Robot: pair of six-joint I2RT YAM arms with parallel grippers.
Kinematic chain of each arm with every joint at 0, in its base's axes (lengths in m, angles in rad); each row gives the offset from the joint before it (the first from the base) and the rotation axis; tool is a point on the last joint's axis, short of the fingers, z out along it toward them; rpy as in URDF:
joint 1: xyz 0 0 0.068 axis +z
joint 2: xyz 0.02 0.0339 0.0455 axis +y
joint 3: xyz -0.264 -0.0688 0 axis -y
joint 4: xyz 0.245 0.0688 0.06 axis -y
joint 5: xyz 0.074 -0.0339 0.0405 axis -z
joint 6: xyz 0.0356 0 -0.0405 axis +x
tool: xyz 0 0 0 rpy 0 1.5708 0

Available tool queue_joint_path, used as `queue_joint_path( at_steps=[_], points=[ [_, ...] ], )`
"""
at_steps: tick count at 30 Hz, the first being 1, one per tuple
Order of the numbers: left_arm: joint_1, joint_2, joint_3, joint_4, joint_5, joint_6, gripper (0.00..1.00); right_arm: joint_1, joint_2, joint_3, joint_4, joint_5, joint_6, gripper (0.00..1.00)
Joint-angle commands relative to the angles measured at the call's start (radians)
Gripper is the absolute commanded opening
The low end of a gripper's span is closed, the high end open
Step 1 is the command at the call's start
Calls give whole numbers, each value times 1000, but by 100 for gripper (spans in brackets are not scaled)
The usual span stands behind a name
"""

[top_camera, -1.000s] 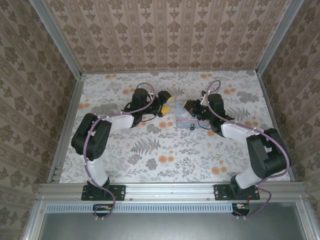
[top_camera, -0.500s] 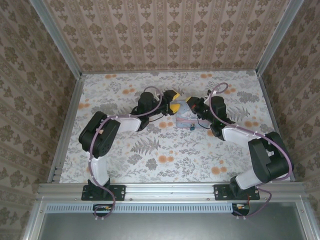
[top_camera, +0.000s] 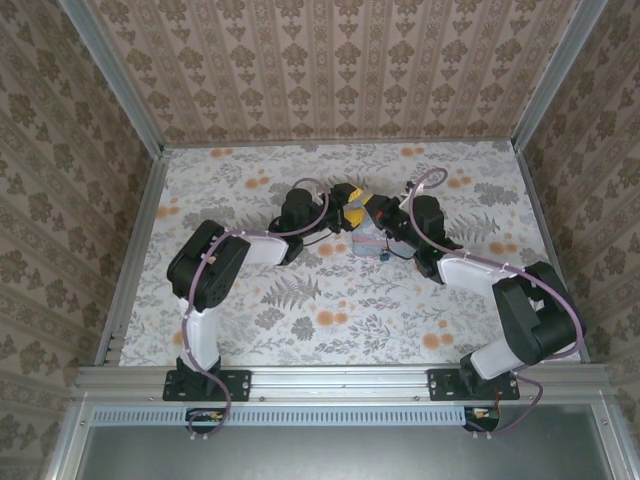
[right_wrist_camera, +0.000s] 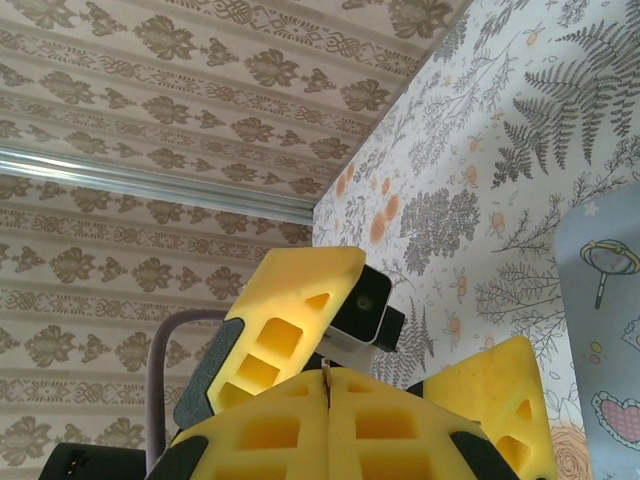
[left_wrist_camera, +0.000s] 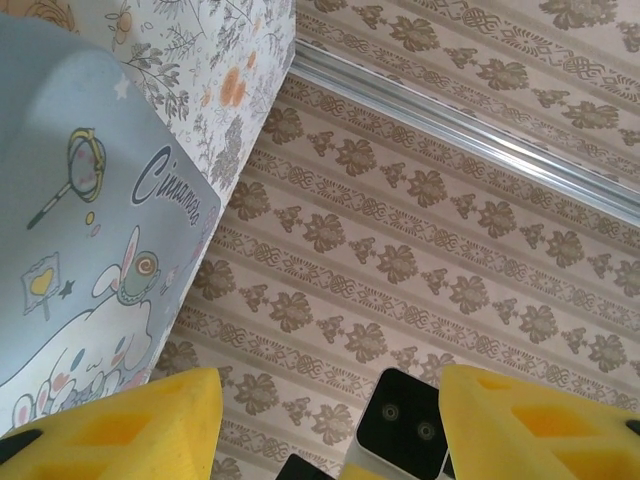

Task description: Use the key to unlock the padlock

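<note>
From above, the left gripper (top_camera: 349,206) and right gripper (top_camera: 374,210) meet just beyond the tin (top_camera: 370,240); the padlock (top_camera: 384,255) sits at its near edge.
Left wrist: fingers spread and empty beside the tin, likely ready to receive.
Right wrist: pads clenched on a thin sliver, probably the key (right_wrist_camera: 327,366).

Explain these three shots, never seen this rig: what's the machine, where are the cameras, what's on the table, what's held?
Two robot arms are bolted at the near edge of the table, each ending in a yellow two-finger gripper. The wide shot looks down from above and behind them; the other two come from cameras on the wrists. On the table lies a pale blue cartoon tin, with a tiny dark padlock by its near edge. The left gripper is open and empty, close to the tin. The right gripper is shut; the thin sliver at its seam is probably the key.
</note>
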Motion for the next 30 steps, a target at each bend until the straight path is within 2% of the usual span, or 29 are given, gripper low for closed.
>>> queue_joint_path(
  at_steps=[1, 12, 22, 30],
  points=[
    [-3, 18, 36, 81, -15, -38, 59, 9, 28, 13, 58, 27, 29, 0],
    [-4, 39, 39, 107, -18, -58, 52, 16, 64, 10, 88, 37, 44, 0],
    [-3, 57, 31, 150, -14, -57, 54, 15, 78, 32, 90, 18, 49, 0],
    [38, 10, 5, 101, 12, 65, 56, -9, 47, -1, 85, -9, 16, 0]
  ],
)
